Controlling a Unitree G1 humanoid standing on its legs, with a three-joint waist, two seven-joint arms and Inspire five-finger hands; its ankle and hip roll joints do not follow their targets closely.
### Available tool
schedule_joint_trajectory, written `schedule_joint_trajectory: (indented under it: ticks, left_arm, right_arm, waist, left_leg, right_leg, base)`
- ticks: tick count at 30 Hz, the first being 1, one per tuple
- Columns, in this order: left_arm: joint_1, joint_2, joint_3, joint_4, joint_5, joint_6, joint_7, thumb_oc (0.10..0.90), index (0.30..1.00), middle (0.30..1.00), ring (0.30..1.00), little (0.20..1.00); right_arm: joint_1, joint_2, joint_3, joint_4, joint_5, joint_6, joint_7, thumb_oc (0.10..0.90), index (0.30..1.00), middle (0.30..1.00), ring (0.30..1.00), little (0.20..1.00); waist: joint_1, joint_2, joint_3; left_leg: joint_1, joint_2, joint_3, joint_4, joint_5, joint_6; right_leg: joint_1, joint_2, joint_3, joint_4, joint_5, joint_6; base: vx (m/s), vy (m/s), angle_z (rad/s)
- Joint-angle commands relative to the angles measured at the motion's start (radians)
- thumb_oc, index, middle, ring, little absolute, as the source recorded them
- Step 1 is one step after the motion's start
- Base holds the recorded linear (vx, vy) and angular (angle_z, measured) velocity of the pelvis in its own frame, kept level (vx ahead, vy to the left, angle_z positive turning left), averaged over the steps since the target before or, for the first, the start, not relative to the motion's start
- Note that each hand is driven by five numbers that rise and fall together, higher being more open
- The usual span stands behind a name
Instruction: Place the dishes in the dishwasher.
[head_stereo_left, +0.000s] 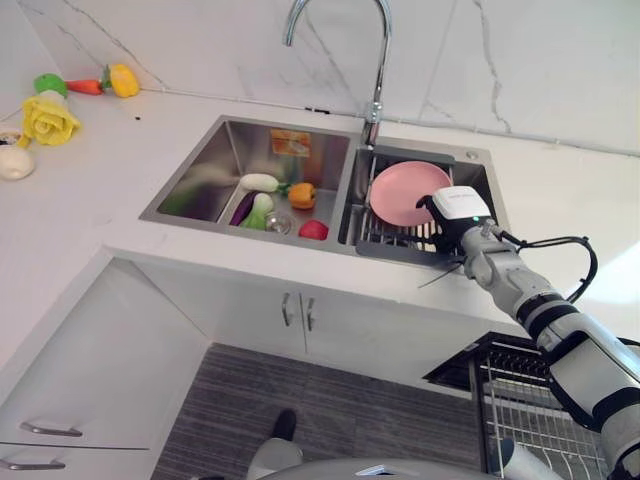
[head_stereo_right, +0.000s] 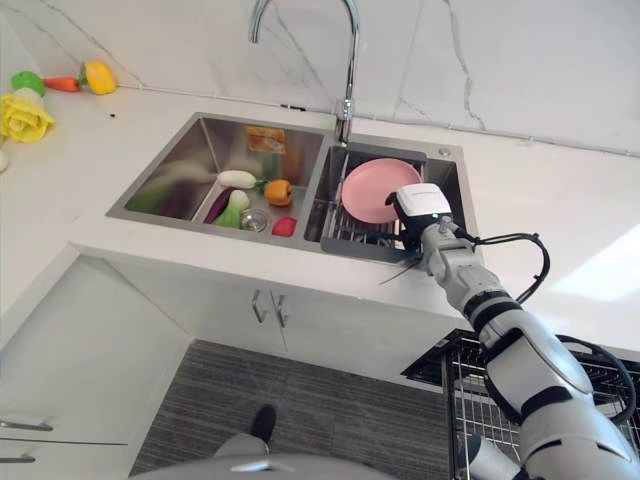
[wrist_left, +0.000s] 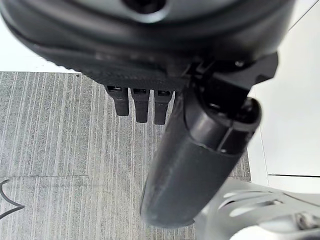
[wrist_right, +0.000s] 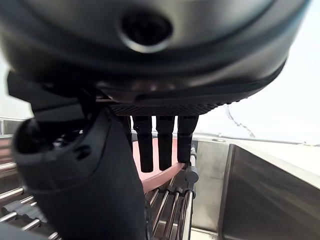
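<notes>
A pink plate (head_stereo_left: 400, 192) leans in the black wire rack (head_stereo_left: 385, 240) inside the sink's right basin. My right hand (head_stereo_left: 434, 210) is at the plate's right edge, just above the rack. In the right wrist view its fingers (wrist_right: 159, 142) point straight down in front of the plate (wrist_right: 156, 176), with the thumb (wrist_right: 85, 185) on the near side; the hand is open and grips nothing. My left hand (wrist_left: 195, 160) hangs over the grey floor with straight fingers (wrist_left: 141, 104), holding nothing.
The left basin (head_stereo_left: 205, 180) holds toy vegetables (head_stereo_left: 262, 197). A tall faucet (head_stereo_left: 376, 80) rises behind the sink. More toy food (head_stereo_left: 48, 118) lies on the counter at far left. A pulled-out dishwasher rack (head_stereo_left: 520, 400) sits low at right, below the counter.
</notes>
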Motion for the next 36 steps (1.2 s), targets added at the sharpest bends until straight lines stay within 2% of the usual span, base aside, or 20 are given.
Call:
schedule_joint_trajectory:
  ticks: [1, 11, 23, 32, 36]
  left_arm:
    - [-0.059, 0.036, -0.103, 0.005, 0.019, -0.024, 0.036, 0.800, 0.900, 0.900, 0.900, 0.900]
    - [-0.051, 0.054, -0.160, -0.066, 0.085, -0.041, 0.048, 0.800, 0.900, 0.900, 0.900, 0.900]
    - [-0.042, 0.055, -0.146, -0.063, 0.110, -0.033, 0.062, 0.800, 0.900, 0.900, 0.900, 0.900]
    - [-0.025, 0.053, -0.118, -0.064, 0.126, -0.026, 0.069, 0.800, 0.900, 0.900, 0.900, 0.900]
    - [-0.015, 0.055, -0.112, -0.069, 0.132, -0.024, 0.066, 0.800, 0.900, 0.900, 0.900, 0.900]
  right_arm:
    - [-0.180, -0.025, 0.020, 0.003, -0.013, -0.005, -0.071, 0.400, 0.300, 0.300, 0.300, 0.300]
    - [-0.139, -0.042, -0.031, -0.130, 0.026, -0.029, -0.108, 0.400, 0.300, 0.300, 0.300, 0.300]
    - [-0.116, -0.076, -0.083, -0.306, 0.037, -0.041, -0.146, 0.400, 0.300, 0.300, 0.300, 0.300]
    - [-0.080, -0.154, -0.153, -0.502, 0.002, -0.039, -0.168, 0.400, 0.300, 0.300, 0.300, 0.300]
    - [-0.077, -0.198, -0.147, -0.542, -0.030, -0.037, -0.158, 0.400, 0.300, 0.300, 0.300, 0.300]
  waist:
    - [0.038, 0.025, 0.010]
    - [0.037, 0.030, 0.015]
    - [0.026, 0.035, 0.013]
    - [-0.001, 0.036, 0.009]
    - [-0.011, 0.033, 0.006]
  left_leg:
    - [0.112, 0.049, 0.073, 0.008, -0.116, -0.031]
    - [0.119, 0.051, 0.076, 0.008, -0.119, -0.029]
    - [0.140, 0.053, 0.100, 0.008, -0.130, -0.023]
    - [0.163, 0.050, 0.125, 0.008, -0.146, -0.013]
    - [0.171, 0.049, 0.136, 0.008, -0.151, -0.010]
  right_leg:
    - [-0.030, -0.054, 0.012, 0.012, -0.040, 0.063]
    - [-0.027, -0.053, 0.015, 0.012, -0.043, 0.064]
    - [-0.025, -0.052, 0.037, 0.012, -0.044, 0.064]
    - [-0.027, -0.053, 0.069, 0.012, -0.040, 0.065]
    - [-0.027, -0.054, 0.077, 0.012, -0.039, 0.066]
  base:
    - [0.00, 0.000, 0.00]
    - [0.00, -0.002, 0.01]
    - [0.00, 0.003, -0.01]
    - [-0.01, 0.015, -0.08]
    - [-0.01, 0.015, -0.08]
